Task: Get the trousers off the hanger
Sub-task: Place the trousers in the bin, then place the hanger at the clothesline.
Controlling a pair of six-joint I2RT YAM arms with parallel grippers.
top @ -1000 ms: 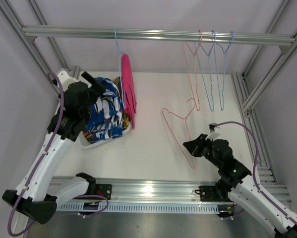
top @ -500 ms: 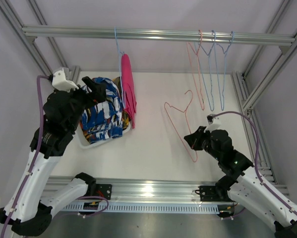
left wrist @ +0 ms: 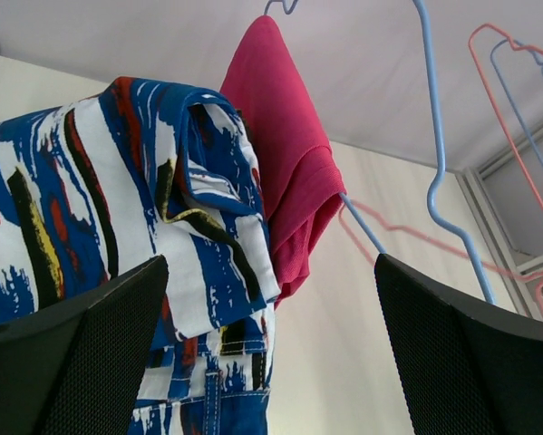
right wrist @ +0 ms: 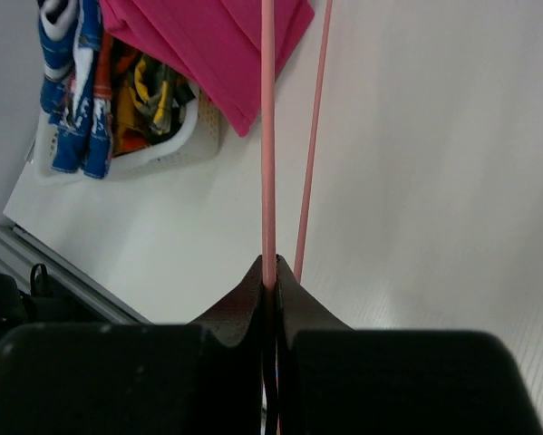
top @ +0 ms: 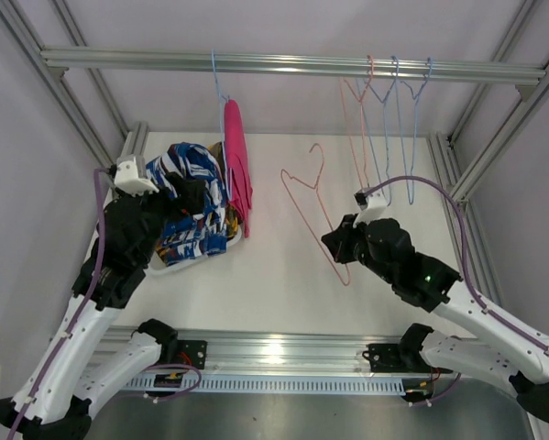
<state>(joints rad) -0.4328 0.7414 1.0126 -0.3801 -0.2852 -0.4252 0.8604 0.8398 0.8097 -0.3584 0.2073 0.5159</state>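
The left end effector (left wrist: pixel 269 267) is spread wide and empty, at 10 o'clock over the blue-and-white trousers (left wrist: pixel 99 199) in the basket (right wrist: pixel 185 145). The right end effector (right wrist: pixel 271 272) is clamped on a bare pink hanger (top: pixel 303 188), held up over the desk (top: pixel 283 284). The pink trousers (top: pixel 236 170) hang on the blue hanger (left wrist: pixel 439 163) at 11 o'clock, not yet removed. Risks: the thin wire twisting out of the right grip; a hard pull on the pink trousers unhooking the blue hanger from the rail (top: pixel 292 64).

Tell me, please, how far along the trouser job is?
Done: patterned trousers lie in the basket; three empty hangers hang on the rail. In hand: the right gripper is shut on a pink hanger. To do: pink trousers hang on the blue hanger, by the open left gripper.
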